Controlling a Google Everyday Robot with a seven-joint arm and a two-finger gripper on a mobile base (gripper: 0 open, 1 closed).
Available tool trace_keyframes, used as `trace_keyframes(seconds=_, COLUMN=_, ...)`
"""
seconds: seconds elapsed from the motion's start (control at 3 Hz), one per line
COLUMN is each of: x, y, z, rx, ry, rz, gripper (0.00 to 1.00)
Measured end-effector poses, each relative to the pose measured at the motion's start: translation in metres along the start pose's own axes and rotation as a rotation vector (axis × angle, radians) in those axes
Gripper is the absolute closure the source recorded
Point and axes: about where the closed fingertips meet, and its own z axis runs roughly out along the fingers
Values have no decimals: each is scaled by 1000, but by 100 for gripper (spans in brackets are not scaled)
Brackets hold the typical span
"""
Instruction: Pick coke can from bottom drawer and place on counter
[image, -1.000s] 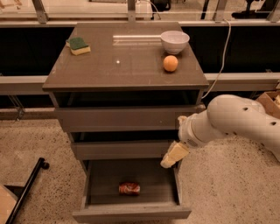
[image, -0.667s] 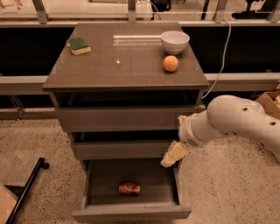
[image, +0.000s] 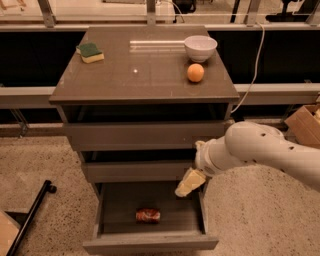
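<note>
The coke can (image: 148, 215) is red and lies on its side on the floor of the open bottom drawer (image: 150, 245), near the middle. The drawer is pulled out towards me. My gripper (image: 189, 183), cream-coloured, hangs at the end of the white arm (image: 260, 150), over the drawer's right rear part. It is above and to the right of the can and apart from it. The counter (image: 145, 75) is the glossy grey-brown top of the cabinet.
On the counter stand a white bowl (image: 200, 47) at the back right, an orange (image: 195, 72) in front of it and a green-and-yellow sponge (image: 90, 52) at the back left. A cardboard box (image: 305, 122) sits on the floor at right. A black bar (image: 30, 215) lies at the lower left.
The arm and gripper have moved a little down and to the left, closer to the open bottom drawer. The can and the things on the counter have not moved.
</note>
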Motion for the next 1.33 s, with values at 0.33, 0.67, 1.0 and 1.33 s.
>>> trace_keyframes(seconds=0.33, x=6, y=3, z=37, rx=-22, ry=-49, rz=1, gripper=0)
trace_keyframes(seconds=0.67, x=13, y=4, z=77, rx=-65, ry=-128, rz=32, gripper=0)
trace_keyframes(seconds=1.0, x=23, y=13, z=92, rx=-96, ry=-124, rz=46, gripper=0)
trace_keyframes(seconds=1.33, x=22, y=14, z=97, rx=-89, ry=-109, rz=37, gripper=0)
